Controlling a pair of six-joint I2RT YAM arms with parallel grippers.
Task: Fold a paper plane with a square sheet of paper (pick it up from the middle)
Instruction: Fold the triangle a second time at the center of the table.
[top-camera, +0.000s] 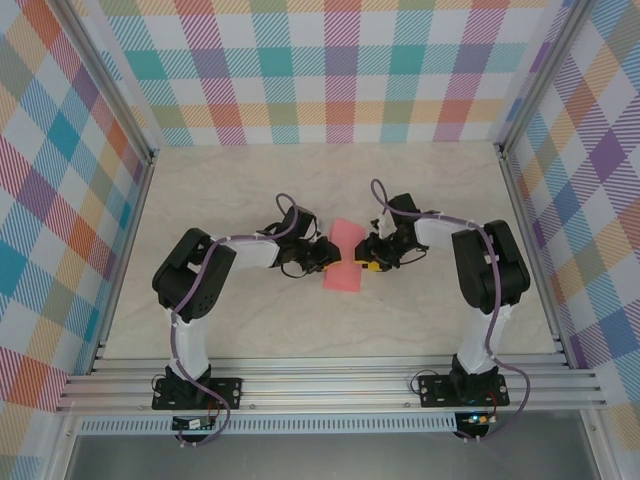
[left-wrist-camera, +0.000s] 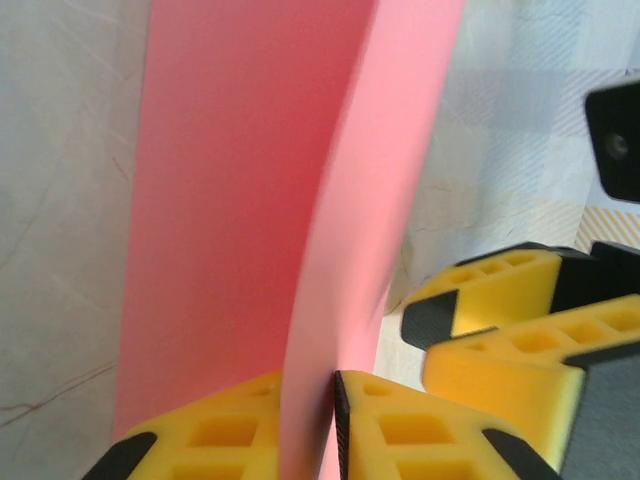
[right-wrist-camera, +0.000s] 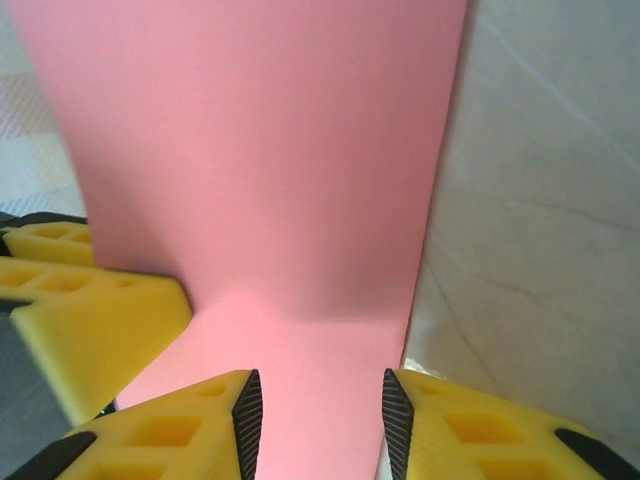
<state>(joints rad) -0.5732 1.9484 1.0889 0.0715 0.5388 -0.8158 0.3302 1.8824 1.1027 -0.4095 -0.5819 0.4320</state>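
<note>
Mid-fold: pinching the bowed square sheet of paper (top-camera: 343, 262) in the left hand (left-wrist-camera: 305, 385), with the right hand (right-wrist-camera: 320, 385) half-open over it; next, likely pressing the crease.

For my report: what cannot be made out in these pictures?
Top view: creases in the paper, too small; its sides, hidden by the left hand and right hand.
Left wrist view: paper's ends, cut by frame; near edge blurred.
Right wrist view: paper's far end, cut by frame.
</note>
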